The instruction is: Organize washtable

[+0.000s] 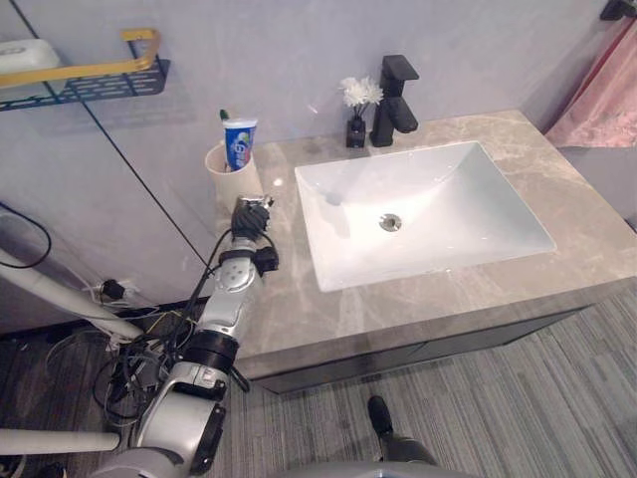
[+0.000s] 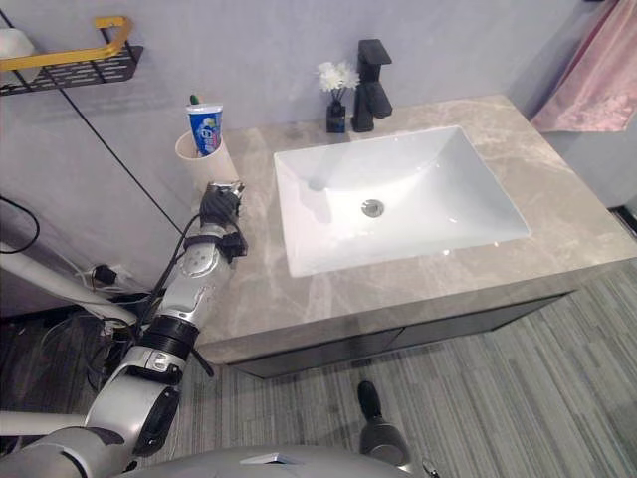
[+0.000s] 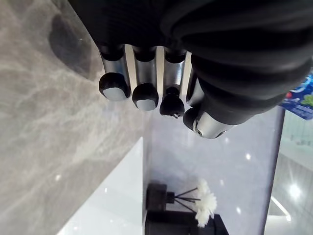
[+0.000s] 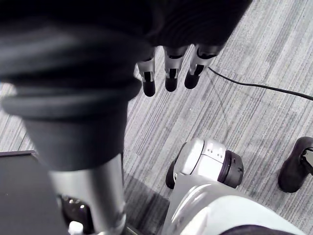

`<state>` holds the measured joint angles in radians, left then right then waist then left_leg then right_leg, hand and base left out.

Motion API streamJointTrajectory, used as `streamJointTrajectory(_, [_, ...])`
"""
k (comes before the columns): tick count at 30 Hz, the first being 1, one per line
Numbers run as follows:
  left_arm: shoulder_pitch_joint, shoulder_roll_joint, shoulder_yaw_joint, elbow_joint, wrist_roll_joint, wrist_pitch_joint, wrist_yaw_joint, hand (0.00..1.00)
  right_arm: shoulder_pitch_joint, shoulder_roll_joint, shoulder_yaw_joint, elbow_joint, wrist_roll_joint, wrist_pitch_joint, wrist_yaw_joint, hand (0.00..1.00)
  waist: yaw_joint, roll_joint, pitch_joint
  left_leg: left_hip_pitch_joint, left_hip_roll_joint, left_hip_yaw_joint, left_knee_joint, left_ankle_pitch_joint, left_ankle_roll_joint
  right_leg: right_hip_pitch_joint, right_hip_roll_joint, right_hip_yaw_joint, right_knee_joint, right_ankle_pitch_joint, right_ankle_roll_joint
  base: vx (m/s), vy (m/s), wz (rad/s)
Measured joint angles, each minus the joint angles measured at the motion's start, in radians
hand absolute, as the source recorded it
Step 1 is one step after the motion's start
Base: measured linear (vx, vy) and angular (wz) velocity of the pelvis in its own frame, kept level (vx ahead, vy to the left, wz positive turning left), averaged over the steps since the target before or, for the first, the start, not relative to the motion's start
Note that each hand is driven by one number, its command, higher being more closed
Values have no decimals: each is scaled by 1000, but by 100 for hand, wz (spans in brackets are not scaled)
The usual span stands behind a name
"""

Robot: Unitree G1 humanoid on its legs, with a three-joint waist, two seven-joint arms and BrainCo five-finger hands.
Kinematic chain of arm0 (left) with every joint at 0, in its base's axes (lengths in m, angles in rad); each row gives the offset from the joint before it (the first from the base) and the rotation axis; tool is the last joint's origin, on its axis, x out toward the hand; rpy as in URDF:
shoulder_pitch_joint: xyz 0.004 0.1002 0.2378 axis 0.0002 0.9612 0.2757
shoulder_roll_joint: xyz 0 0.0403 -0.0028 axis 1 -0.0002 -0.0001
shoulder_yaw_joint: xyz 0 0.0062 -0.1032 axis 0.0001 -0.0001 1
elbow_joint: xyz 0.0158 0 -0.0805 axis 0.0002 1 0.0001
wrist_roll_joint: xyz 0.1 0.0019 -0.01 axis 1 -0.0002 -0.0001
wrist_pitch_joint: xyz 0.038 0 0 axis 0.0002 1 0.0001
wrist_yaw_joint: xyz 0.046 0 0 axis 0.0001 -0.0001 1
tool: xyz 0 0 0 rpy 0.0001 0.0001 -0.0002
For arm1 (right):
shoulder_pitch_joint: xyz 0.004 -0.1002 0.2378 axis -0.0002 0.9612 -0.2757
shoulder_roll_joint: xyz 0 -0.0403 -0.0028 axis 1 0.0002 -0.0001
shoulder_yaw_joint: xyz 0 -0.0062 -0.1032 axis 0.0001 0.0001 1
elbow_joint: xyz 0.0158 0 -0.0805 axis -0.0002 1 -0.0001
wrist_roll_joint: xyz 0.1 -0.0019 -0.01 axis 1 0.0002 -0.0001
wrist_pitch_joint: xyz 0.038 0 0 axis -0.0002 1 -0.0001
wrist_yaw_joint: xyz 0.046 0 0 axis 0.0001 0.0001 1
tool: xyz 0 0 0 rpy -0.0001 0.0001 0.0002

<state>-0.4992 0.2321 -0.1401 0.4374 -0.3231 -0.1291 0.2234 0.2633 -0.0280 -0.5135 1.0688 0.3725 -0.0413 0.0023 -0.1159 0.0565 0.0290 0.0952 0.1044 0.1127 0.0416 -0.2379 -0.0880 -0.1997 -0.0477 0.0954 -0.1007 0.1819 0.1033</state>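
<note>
The fingers (image 3: 145,95) of my left hand (image 1: 251,221) are curled in and bunched side by side, the thumb tucked close beside them, and I see nothing caught in them. That hand sits over the left end of the marble countertop (image 1: 299,309), just in front of the cream cup (image 1: 229,171); I cannot tell whether it touches it. The cup stands upright at the back left corner with a blue-and-white toothpaste tube (image 1: 239,142) standing in it. To the right lies the white sink basin (image 1: 448,229), and behind it against the wall are a small dark vase of white flowers (image 1: 358,110) and, just beside it, the black faucet (image 1: 395,100). My right hand (image 4: 171,68) hangs over the striped grey floor (image 4: 244,117), fingers straight and close together, holding nothing.
</note>
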Motion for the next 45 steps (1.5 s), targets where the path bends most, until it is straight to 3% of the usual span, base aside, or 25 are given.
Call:
streamJointTrajectory(7, [205, -6, -27, -289, 18, -1, -53, 100, 0, -5, 7, 2, 1, -1, 0, 0, 15, 9, 10, -5, 2, -47, 20, 1, 1, 28, -13, -46, 1, -3, -3, -20, -1, 20])
streamJointTrajectory(9, [275, -9, -23, -407, 17, -4, -66, 100, 0, -6, 10, 4, 1, -2, 0, 0, 26, 8, 10, -21, -2, -67, 34, 2, 3, 29, -27, -60, 1, -2, -2, -31, 23, 30])
streamJointTrajectory(11, [379, -30, -8, -557, 17, -17, -90, 100, 0, -11, 12, 27, 1, -7, 0, 0, 55, 8, 9, -29, -13, -81, 39, 9, 7, 32, -36, -71, 7, 1, 1, -37, 23, 24])
streamJointTrajectory(15, [583, -54, 80, -722, 16, -49, -131, 100, 6, -11, 15, 56, 2, -21, 0, 0, 79, -3, -4, -34, -27, -111, 59, 15, 12, 55, -55, -96, 8, 3, 4, -46, 26, 23])
streamJointTrajectory(19, [737, -68, 189, -718, 17, -69, -137, 100, 8, -12, 39, 72, 6, -22, 0, 0, 103, -25, -24, -31, -30, -127, 66, 14, 14, 77, -64, -114, 0, 0, 3, -95, 12, 18])
streamJointTrajectory(22, [838, -86, 290, -653, 53, -73, -129, 100, 8, -10, 59, 71, 40, -22, 1, 0, 111, -41, -31, -38, -29, -149, 70, 5, 14, 83, -65, -133, 0, -8, 3, -97, -24, 17])
streamJointTrajectory(23, [863, -96, 315, -604, 122, -75, -121, 100, 11, -9, 60, 72, 40, -22, 0, 0, 113, -43, -34, -38, -28, -155, 70, 6, 13, 86, -65, -140, 0, -9, 2, -60, -24, 21])
streamJointTrajectory(26, [891, -131, 370, -295, 227, -71, -115, 100, 16, -12, 73, 72, 40, -23, 2, 0, 124, -44, -37, -38, -25, -173, 72, 6, 12, 98, -64, -156, 0, -11, -1, -30, -20, 16])
streamJointTrajectory(28, [887, -160, 407, -57, 236, -51, -111, 100, 12, -13, 76, 71, 40, -23, 6, 0, 124, -42, -46, -38, -22, -176, 72, 6, 12, 99, -62, -160, 0, -13, -2, 1, -8, 4])
streamJointTrajectory(29, [887, -161, 408, -42, 236, -49, -110, 100, 12, -13, 76, 71, 40, -23, 7, 0, 124, -42, -46, -38, -22, -176, 72, 6, 12, 99, -62, -160, 0, -14, -3, 30, -9, 5])
streamJointTrajectory(32, [840, -191, 485, 360, 270, 1, -113, 100, 8, -17, 75, 76, 39, -22, 8, 0, 123, -40, -49, -27, -19, -187, 68, 7, 10, 113, -61, -169, 1, -23, -2, 49, -3, 8])
streamJointTrajectory(34, [815, -192, 512, 517, 269, 21, -115, 100, 5, -19, 69, 84, 36, -22, 8, 0, 122, -42, -48, -7, -18, -188, 63, 13, 8, 131, -61, -172, 1, -28, 2, 70, 9, 4])
streamJointTrajectory(35, [808, -192, 520, 578, 269, 36, -119, 0, 3, -19, 63, 95, 34, -22, 9, 0, 122, -45, -50, 1, -19, -189, 59, 13, 9, 139, -63, -175, 1, -29, 3, 96, 21, 3])
streamJointTrajectory(37, [801, -185, 546, 687, 266, 63, -146, 0, -7, -18, 27, 121, 28, -18, 17, 0, 121, -47, -52, 20, -19, -188, 46, 13, 10, 150, -64, -176, 1, -34, 6, 76, 18, 0])
streamJointTrajectory(41, [782, -178, 577, 743, 271, 115, -210, 0, -12, -23, 0, 134, -13, -11, 38, 0, 122, -46, -52, 36, -19, -174, 34, 13, 10, 152, -63, -165, 3, -36, 8, 57, 5, -9])
streamJointTrajectory(45, [764, -165, 569, 746, 270, 123, -247, 0, -33, -35, -8, 160, -48, 9, 42, 0, 119, -46, -51, 59, -18, -171, 31, 13, 10, 167, -62, -164, 4, -36, 9, 45, -2, -5])
